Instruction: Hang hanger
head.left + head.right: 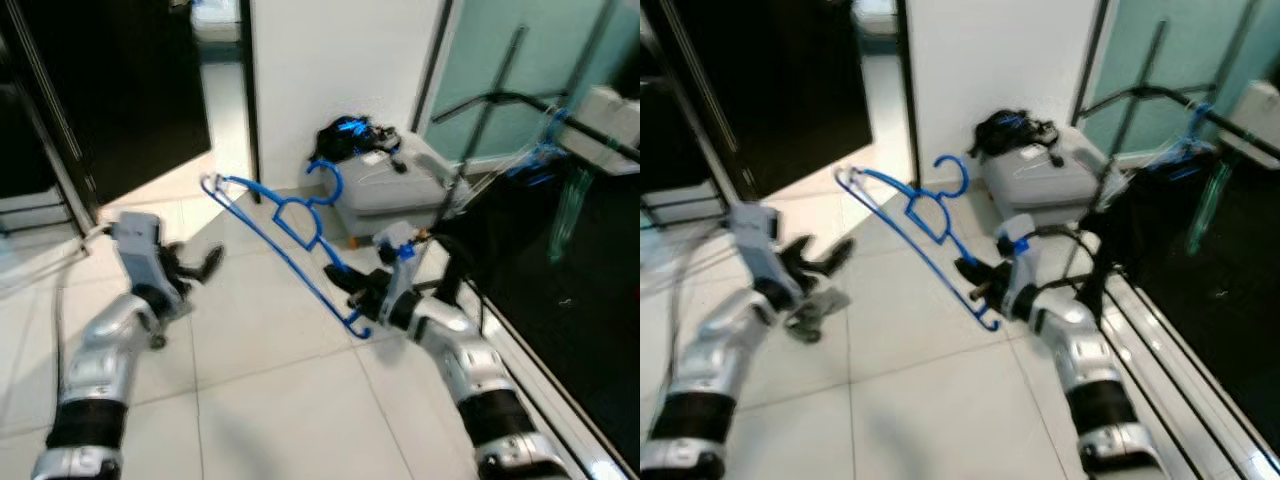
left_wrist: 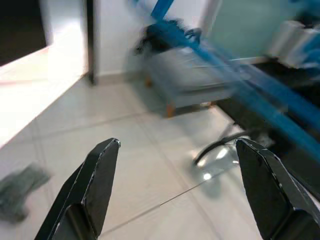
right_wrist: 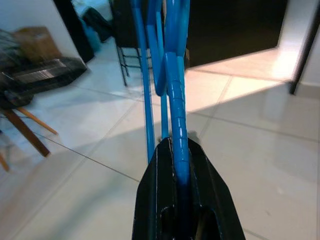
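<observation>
Right hand (image 1: 368, 296) clamps blue hanger (image 1: 285, 222) at one end, long axis running up-left, hook up; dark rail (image 1: 520, 100) lies to my right (left hand (image 1: 195, 265) spread, idle).

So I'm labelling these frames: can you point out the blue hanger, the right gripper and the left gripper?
blue hanger (image 1: 297, 222): left eye view, the centre loop under its hook.
right gripper (image 1: 352, 287): left eye view, between its fingertips.
left gripper (image 2: 177, 165): left wrist view, between its spread fingertips.

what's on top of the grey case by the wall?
A black bundle with blue straps sits on the back of the grey case. What lies beneath the bundle is covered.
</observation>
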Tool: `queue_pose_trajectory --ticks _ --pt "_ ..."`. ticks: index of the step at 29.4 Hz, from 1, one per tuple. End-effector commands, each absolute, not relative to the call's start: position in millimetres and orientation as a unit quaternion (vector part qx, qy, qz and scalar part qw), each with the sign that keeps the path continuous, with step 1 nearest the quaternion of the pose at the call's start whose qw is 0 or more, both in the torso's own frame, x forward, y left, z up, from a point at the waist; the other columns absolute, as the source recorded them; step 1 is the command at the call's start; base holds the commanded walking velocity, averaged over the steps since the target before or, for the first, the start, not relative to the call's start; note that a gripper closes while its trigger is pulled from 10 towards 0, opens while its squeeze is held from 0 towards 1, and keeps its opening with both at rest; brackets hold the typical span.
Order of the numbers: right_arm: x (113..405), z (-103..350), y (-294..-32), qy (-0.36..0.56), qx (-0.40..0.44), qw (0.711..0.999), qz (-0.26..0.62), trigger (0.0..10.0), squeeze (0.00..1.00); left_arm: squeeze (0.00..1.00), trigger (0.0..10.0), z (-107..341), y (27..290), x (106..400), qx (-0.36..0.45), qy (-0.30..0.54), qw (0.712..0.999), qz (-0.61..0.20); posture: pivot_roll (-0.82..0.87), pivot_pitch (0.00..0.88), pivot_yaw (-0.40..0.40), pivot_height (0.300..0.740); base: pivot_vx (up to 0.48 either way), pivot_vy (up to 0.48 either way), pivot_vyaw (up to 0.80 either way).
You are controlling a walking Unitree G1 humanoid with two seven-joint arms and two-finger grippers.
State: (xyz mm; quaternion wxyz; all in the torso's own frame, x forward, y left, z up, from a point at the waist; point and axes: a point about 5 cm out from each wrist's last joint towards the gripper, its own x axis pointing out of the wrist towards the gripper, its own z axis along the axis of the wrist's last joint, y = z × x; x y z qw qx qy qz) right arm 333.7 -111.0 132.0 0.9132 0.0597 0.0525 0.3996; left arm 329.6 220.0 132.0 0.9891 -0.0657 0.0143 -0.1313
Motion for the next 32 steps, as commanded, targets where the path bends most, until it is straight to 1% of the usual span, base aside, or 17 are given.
queue_pose_trajectory --ticks 1,4,5,9,12,17,19,23,26,30,32 --pt "333 131 -115 0.052 0.053 0.915 0.397 10.0 0.00 0.00 10.0 138 219 333 -0.063 0.002 0.989 -0.133 0.08 0.000 -0.062 0.740 0.000 0.000 0.80" --pt "333 134 -119 0.048 0.048 0.916 0.395 10.0 0.00 0.00 10.0 138 216 335 -0.065 0.008 0.988 -0.136 0.07 0.000 -0.058 0.740 0.000 0.000 0.80" --pt "333 141 -124 0.034 0.046 0.917 0.394 10.0 0.00 0.00 10.0 138 214 335 -0.065 0.008 0.988 -0.139 0.06 0.000 -0.055 0.740 0.000 0.000 0.79" --pt "330 150 -123 0.018 0.040 0.913 0.404 10.0 0.00 0.00 10.0 138 222 333 -0.084 0.000 0.988 -0.129 0.05 0.000 -0.064 0.740 0.000 0.000 0.79" --pt "329 142 -117 0.031 0.030 0.910 0.413 10.0 0.00 0.00 10.0 137 224 331 -0.081 -0.001 0.988 -0.129 0.05 0.000 -0.063 0.740 0.000 0.000 0.79" --pt "331 137 -114 0.038 0.028 0.910 0.412 10.0 0.00 0.00 10.0 138 224 331 -0.077 -0.005 0.989 -0.129 0.06 0.000 -0.066 0.740 0.000 0.000 0.79" --pt "337 136 -110 0.039 0.039 0.912 0.406 10.0 0.00 0.00 10.0 153 224 332 -0.080 -0.031 0.988 -0.129 0.07 0.000 -0.064 0.740 0.000 0.000 0.79" --pt "337 134 -107 0.044 0.028 0.915 0.400 10.0 0.00 0.00 10.0 153 219 333 -0.075 -0.037 0.989 -0.124 0.08 0.000 -0.055 0.740 0.000 0.000 0.79" --pt "335 135 -110 0.043 0.037 0.919 0.390 10.0 0.00 0.00 10.0 140 211 333 -0.033 -0.016 0.992 -0.121 0.05 0.000 -0.047 0.740 0.000 0.000 0.79" --pt "333 136 -114 0.040 0.040 0.923 0.381 10.0 0.00 0.00 10.0 148 218 334 -0.055 -0.038 0.992 -0.109 0.05 0.000 -0.043 0.740 0.000 0.000 0.79" --pt "332 135 -116 0.040 0.040 0.925 0.377 10.0 0.00 0.00 10.0 147 222 332 -0.062 -0.040 0.992 -0.099 0.05 0.000 -0.039 0.740 0.289 0.000 0.77"
